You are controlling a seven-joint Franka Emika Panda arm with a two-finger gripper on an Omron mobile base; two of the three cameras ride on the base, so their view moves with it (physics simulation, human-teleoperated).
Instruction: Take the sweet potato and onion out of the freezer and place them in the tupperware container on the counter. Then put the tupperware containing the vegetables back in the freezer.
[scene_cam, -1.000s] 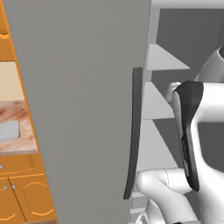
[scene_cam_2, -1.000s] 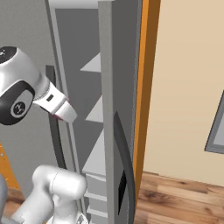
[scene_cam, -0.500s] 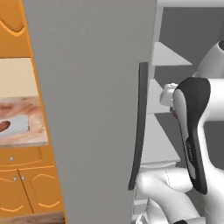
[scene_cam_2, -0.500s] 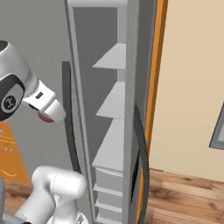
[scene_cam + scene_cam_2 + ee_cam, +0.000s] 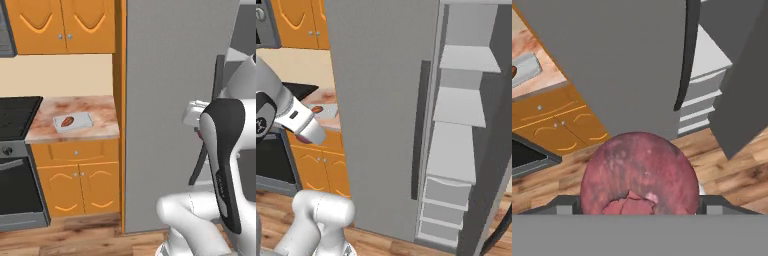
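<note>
One onion (image 5: pixel 639 175) in gripper (image 5: pixel 639 202), open floor before freezer (image 5: pixel 170 115).

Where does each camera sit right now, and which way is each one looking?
Left base view: behind the arm's left, facing the counter, tupperware container with sweet potato, and freezer; white arm at right.
Right base view: behind its right, facing the freezer's open shelves; arm at left.
Hand view: along the tool, onion gripped.
All share the freezer.
</note>
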